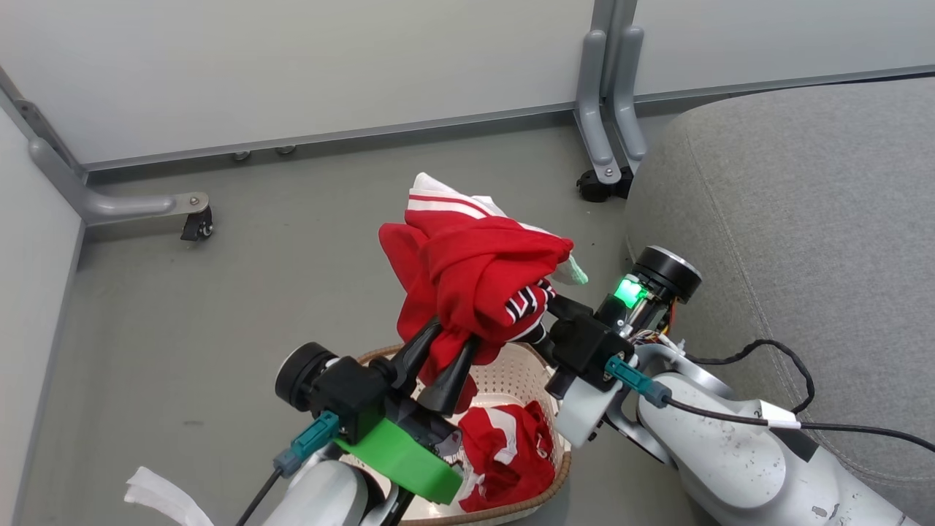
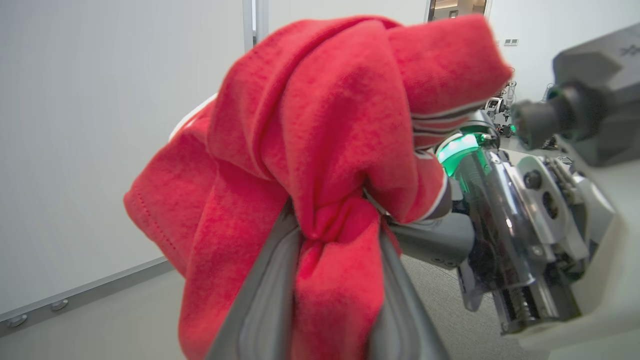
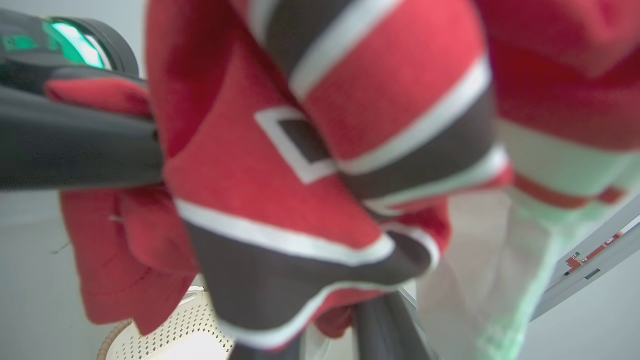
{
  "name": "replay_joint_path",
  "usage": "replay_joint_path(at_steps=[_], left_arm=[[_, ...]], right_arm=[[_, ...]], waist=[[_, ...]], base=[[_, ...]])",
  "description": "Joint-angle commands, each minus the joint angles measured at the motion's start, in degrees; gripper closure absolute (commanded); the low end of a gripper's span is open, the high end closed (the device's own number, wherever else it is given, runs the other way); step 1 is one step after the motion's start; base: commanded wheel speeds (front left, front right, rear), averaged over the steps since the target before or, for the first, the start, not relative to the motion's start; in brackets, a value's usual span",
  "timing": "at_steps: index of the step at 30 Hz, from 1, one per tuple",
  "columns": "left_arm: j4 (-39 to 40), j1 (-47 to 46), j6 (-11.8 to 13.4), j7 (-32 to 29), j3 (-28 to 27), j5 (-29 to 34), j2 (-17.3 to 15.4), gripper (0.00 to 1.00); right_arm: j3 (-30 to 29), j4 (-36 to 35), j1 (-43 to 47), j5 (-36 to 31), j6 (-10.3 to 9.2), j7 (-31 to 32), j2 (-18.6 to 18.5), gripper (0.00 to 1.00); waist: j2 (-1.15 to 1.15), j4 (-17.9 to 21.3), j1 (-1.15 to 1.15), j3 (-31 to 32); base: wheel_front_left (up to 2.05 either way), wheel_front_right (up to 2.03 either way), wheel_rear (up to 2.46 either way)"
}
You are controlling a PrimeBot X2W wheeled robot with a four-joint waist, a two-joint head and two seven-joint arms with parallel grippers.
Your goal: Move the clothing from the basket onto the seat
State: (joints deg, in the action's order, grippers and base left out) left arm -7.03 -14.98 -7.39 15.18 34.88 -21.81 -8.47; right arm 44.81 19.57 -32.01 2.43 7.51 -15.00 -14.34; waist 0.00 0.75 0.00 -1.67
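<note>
One red garment of the clothing (image 1: 475, 263) hangs bunched above the basket (image 1: 511, 372), held from both sides. My left gripper (image 1: 456, 340) is shut on its lower fold; in the left wrist view the red cloth (image 2: 310, 130) is pinched between the two fingers (image 2: 270, 285). My right gripper (image 1: 544, 310) is shut on the part with black-and-white lettering (image 3: 320, 150), close beside the left one. A second red and white garment (image 1: 511, 446) lies inside the cream perforated basket (image 3: 190, 330). The grey seat (image 1: 789, 204) rises at the right, beside the right arm.
Grey partition walls stand behind, with metal feet and castors (image 1: 197, 219) (image 1: 603, 183) on the grey floor. A black cable (image 1: 789, 365) trails from the right arm across the seat's front. A white strip (image 1: 157, 497) lies on the floor at lower left.
</note>
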Motion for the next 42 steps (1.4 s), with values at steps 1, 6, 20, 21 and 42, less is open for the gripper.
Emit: replay_joint_path(at_steps=[1, 6, 20, 21, 42], left_arm=[[-0.1, 0.5, -0.1, 0.0, -0.5, 0.0, -0.5, 1.0], [-0.2, 0.2, -0.1, 0.0, -0.7, 0.1, -0.3, 1.0], [0.2, 0.5, -0.1, 0.0, -3.9, 1.1, 1.2, 0.0], [0.3, 0.6, -0.1, 0.0, -4.1, 1.3, 1.2, 0.0], [-2.1, 7.2, -0.1, 0.0, -11.6, 4.3, -0.3, 0.0]], right_arm=[[-0.1, 0.0, 0.5, 0.4, -0.04, -0.3, -0.1, 1.0], [-0.4, -0.1, 0.2, 0.9, -0.05, -0.3, -0.1, 1.0], [-5.5, -3.3, 2.7, 2.9, -0.06, -0.3, 0.7, 1.0], [-6.5, -3.8, 3.1, 3.1, -0.06, -0.2, 0.8, 1.0], [-19.2, -8.0, 10.5, 3.9, -0.06, -0.2, 2.4, 1.0]], waist=[[0.0, 0.1, 0.0, 0.0], [0.0, 0.2, 0.0, -0.3], [0.0, -0.4, 0.0, -0.6], [0.0, -0.4, 0.0, -0.5], [0.0, -0.9, 0.0, 0.5]], base=[[0.0, 0.0, 0.0], [0.0, 0.0, 0.0], [0.0, 0.0, 0.0], [0.0, 0.0, 0.0], [0.0, 0.0, 0.0]])
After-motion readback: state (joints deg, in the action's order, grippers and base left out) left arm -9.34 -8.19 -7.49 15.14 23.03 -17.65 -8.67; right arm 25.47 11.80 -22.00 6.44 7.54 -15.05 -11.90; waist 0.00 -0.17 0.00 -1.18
